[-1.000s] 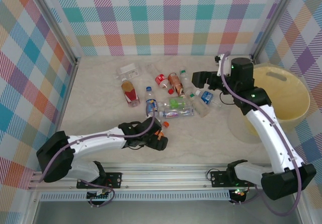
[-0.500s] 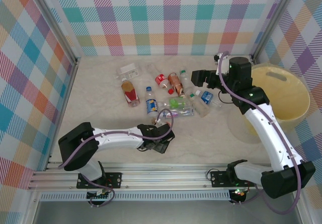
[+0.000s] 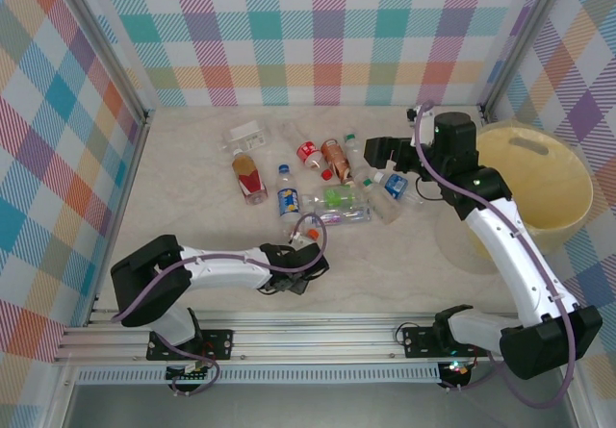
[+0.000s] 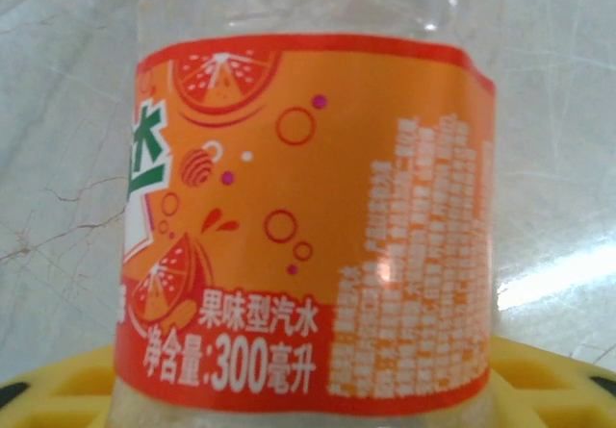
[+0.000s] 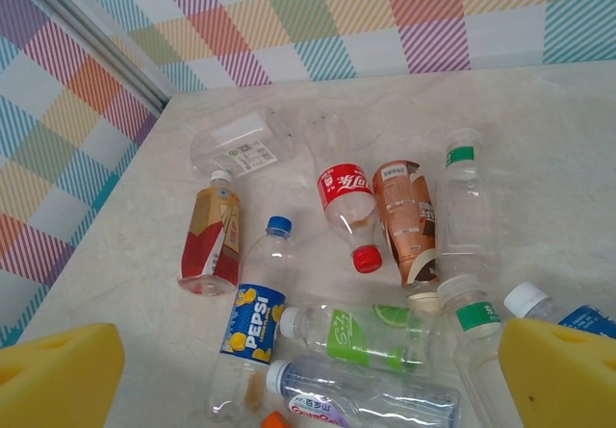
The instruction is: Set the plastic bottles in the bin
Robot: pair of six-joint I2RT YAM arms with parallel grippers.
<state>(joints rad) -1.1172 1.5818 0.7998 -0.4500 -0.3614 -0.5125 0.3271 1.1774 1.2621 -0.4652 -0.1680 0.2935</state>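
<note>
Top view: left hand (image 3: pixel 303 261) low on the near tabletop (image 3: pixel 192 168), hard against an orange bottle (image 3: pixel 300 238); impossible to tell whether clenched. Right hand (image 3: pixel 377 149) spread and empty above the bottles (image 3: pixel 327 183) mid-tabletop. Bin (image 3: pixel 553 192) far right, round, smooth, pale yellow.

Left wrist: glossy orange label (image 4: pixel 308 216) on thin clear plastic, yellow pad (image 4: pixel 549 380) beneath. Best to squeeze gently at the label band; walls likely to buckle.

Right wrist: yellow foam fingers (image 5: pixel 58 370) wide apart; Pepsi bottle (image 5: pixel 252 337) lying flat, cylindrical, slick.

White arm links (image 3: pixel 515 255), black joints (image 3: pixel 457 139), purple cables (image 3: pixel 574 351), blocky yellow fingers (image 5: pixel 58 370).
</note>
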